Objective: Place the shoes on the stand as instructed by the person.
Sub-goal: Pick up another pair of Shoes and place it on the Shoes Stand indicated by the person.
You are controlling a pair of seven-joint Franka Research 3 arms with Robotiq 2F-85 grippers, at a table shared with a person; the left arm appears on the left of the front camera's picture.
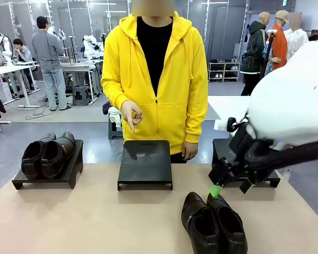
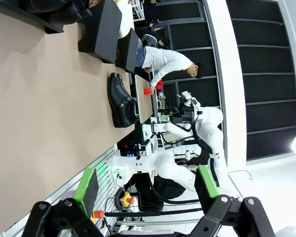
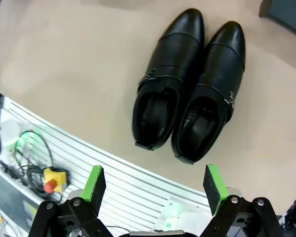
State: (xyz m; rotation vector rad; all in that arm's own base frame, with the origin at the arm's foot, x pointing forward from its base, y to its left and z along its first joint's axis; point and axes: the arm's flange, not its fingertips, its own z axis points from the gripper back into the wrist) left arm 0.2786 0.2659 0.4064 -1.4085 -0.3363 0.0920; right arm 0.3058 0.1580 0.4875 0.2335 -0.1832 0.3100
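the table [image 1: 69, 222] runs out broad and tan toward the person [image 1: 153, 79], who stands at its 12 o'clock edge in a yellow hoodie. the right arm [image 1: 291, 100] comes in big and white from 3 o'clock. three black stands sit along the far side: the left stand [image 1: 42, 183] at about 10 o'clock, the middle stand [image 1: 145, 164] at 12, bare on top, and the right stand [image 1: 222, 151] at 2, half hidden behind the arm. a dark brown pair [image 1: 47, 153] already sits on the left stand, toes pointing away from the robot. the black pair [image 1: 214, 225] lies side by side on the table at about 5 o'clock, close to the robot's edge, toes also pointing away from the robot.

the person's hand [image 1: 131, 114] is held just above the middle stand with a finger pointing down, which i read as the instruction: this pair goes there. so the step in hand looks like the pick-up of the black pair.

the right gripper [image 1: 222, 185] hangs above those shoes, a little toward their 1 o'clock, with its fingers spread wide and nothing between them. the left gripper [image 2: 147, 190] is off to the side, fingers spread too, holding nothing.

the next move, as i judge it, calls for the right gripper to drop over one shoe, close on its side wall or heel rim, lift clear, and carry it toward 11 o'clock onto the middle stand. the glossy leather may slip in a shallow grip.
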